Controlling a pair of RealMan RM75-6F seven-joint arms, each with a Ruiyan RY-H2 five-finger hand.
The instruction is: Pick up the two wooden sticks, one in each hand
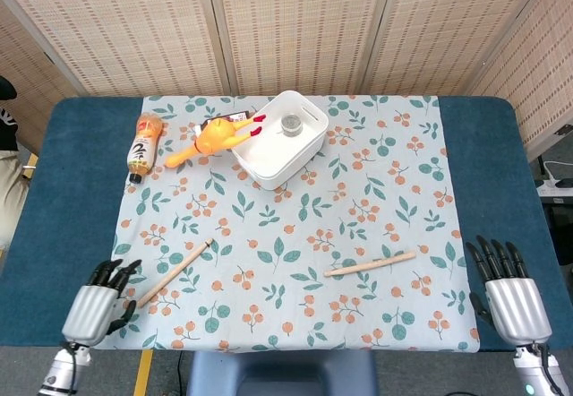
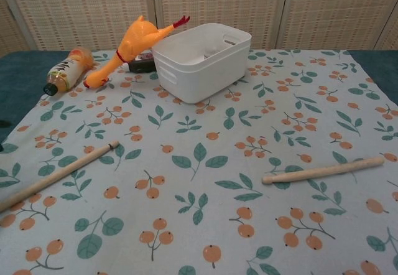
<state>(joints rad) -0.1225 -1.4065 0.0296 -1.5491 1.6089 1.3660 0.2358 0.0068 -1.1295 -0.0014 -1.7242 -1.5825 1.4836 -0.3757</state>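
Observation:
Two wooden sticks lie on the flowered cloth. The left stick (image 1: 174,273) (image 2: 57,175) runs diagonally near the front left. The right stick (image 1: 370,263) (image 2: 322,170) lies almost level at the front right. My left hand (image 1: 100,302) hovers at the cloth's front left corner, fingers spread, just left of the left stick's near end and holding nothing. My right hand (image 1: 502,291) hovers over the blue table right of the cloth, fingers spread and empty, well apart from the right stick. The chest view shows only my left hand's fingertips, at its left edge.
A white bin (image 1: 279,138) (image 2: 202,60) with a small jar (image 1: 291,124) inside stands at the back centre. A yellow rubber chicken (image 1: 211,136) (image 2: 134,43) leans beside it. A sauce bottle (image 1: 144,146) (image 2: 67,68) lies at the back left. Folding screens close the far side.

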